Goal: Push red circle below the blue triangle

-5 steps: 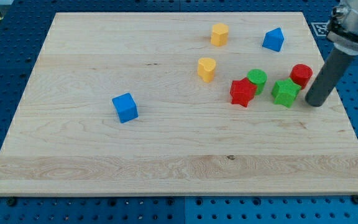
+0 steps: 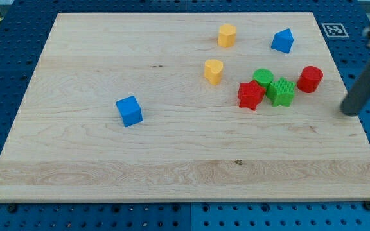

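Observation:
The red circle (image 2: 310,78) stands on the wooden board (image 2: 172,160) at the view's right, below and to the right of the blue triangle (image 2: 282,40). My tip (image 2: 349,113) is at the board's right edge, below and to the right of the red circle and apart from it. The rod looks blurred.
A green star (image 2: 281,92), a green circle (image 2: 263,78) and a red star (image 2: 250,95) cluster just left of the red circle. Two yellow blocks, one (image 2: 227,35) at the top and one (image 2: 214,70) below it, stand further left. A blue cube (image 2: 129,110) is at mid-left.
My tip has moved right and slightly down, away from the blocks. The green star has shifted left, against the green circle and red star. The red circle has not moved.

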Controlling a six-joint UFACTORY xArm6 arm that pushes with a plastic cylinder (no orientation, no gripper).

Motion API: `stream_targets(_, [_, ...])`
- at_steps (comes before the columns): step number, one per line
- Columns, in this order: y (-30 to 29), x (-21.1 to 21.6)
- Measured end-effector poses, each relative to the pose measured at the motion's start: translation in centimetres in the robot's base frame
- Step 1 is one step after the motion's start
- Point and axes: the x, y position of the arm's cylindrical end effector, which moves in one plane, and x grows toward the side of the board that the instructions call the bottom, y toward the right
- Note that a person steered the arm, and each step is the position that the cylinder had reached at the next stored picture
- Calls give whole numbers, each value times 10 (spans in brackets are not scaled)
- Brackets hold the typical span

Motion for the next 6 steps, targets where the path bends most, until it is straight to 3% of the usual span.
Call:
stream_targets(1, [6,-17])
stream_targets(4, [-93,-60])
stream_targets(6, [-126,-103])
